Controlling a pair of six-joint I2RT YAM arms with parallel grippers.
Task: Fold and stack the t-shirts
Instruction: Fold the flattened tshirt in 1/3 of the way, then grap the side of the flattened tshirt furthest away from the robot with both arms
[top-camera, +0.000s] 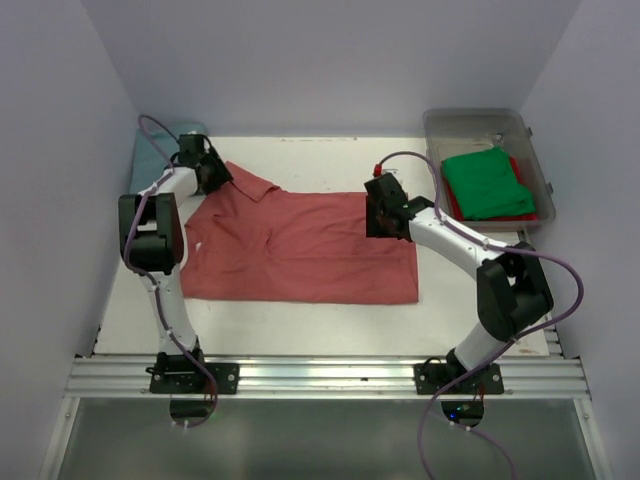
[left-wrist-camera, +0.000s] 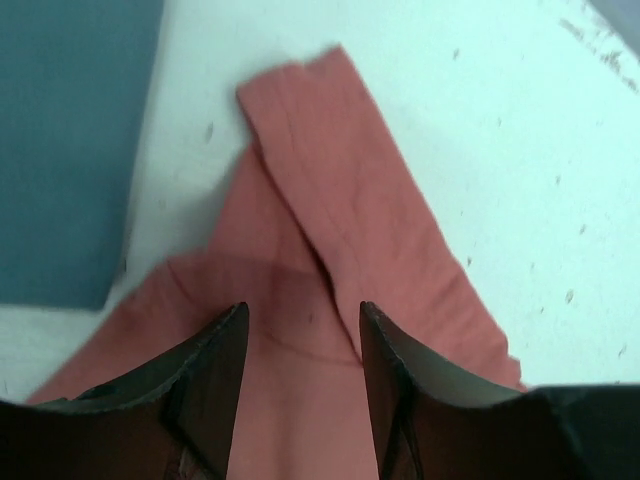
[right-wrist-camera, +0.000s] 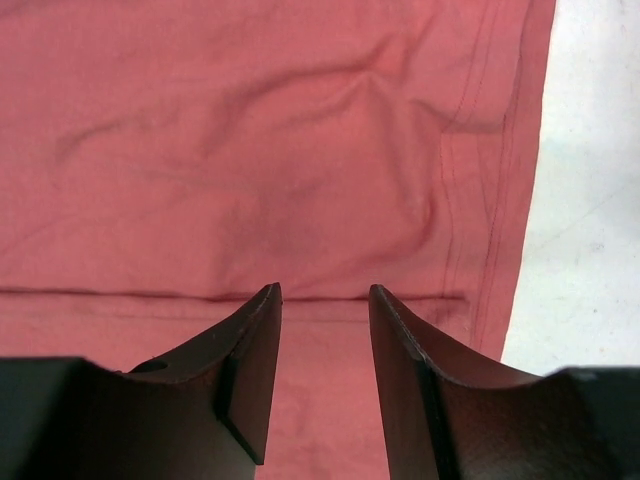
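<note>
Four shirts, one of each colour. The salmon-red shirt (top-camera: 300, 250) is spread flat mid-frame on the desk (top-camera: 300, 325). The teal-blue shirt (top-camera: 150, 152) is upper left, partly blocked by the left hand (left-wrist-camera: 302, 315). The green shirt (top-camera: 487, 183) lies on the red shirt (top-camera: 452, 203) in the one clear bin (top-camera: 475, 118), upper right. The left hand is over the salmon sleeve and the right hand (right-wrist-camera: 325, 295) over its right hem, both spread and gripping nothing.

The salmon-red t-shirt (top-camera: 300, 250) is soft matt cloth, lightly creased, with stitched hems. The teal-blue t-shirt (left-wrist-camera: 70, 140) is smoother matt cloth, and the green t-shirt (top-camera: 487, 182) is matt cloth too. The bin (top-camera: 478, 118) is clear, faintly glossy plastic. The table (top-camera: 330, 320) is white, matt and flecked with dark scuffs. The rail (top-camera: 330, 375) is brushed metal. The right gripper (right-wrist-camera: 324, 300) has 2 dark, matt fingers (right-wrist-camera: 250, 370).
</note>
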